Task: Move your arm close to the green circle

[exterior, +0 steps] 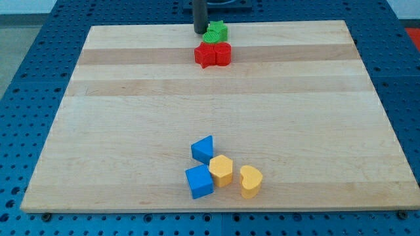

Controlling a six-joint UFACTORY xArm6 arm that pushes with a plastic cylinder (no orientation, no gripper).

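My tip (199,31) rests on the board near the view's top edge, touching the left side of a green cluster (215,32). The cluster looks like two green blocks pressed together, a jagged one behind and a rounder one (210,38) in front; I cannot separate them clearly. Just below the green cluster sit two red blocks, a star-like one (205,56) and a rounder one (223,54), touching each other.
Near the view's bottom centre stand a blue triangle-like block (203,149), a blue cube (199,181), a yellow block (222,170) and a yellow heart (251,181), close together. The wooden board (98,131) lies on a blue perforated table.
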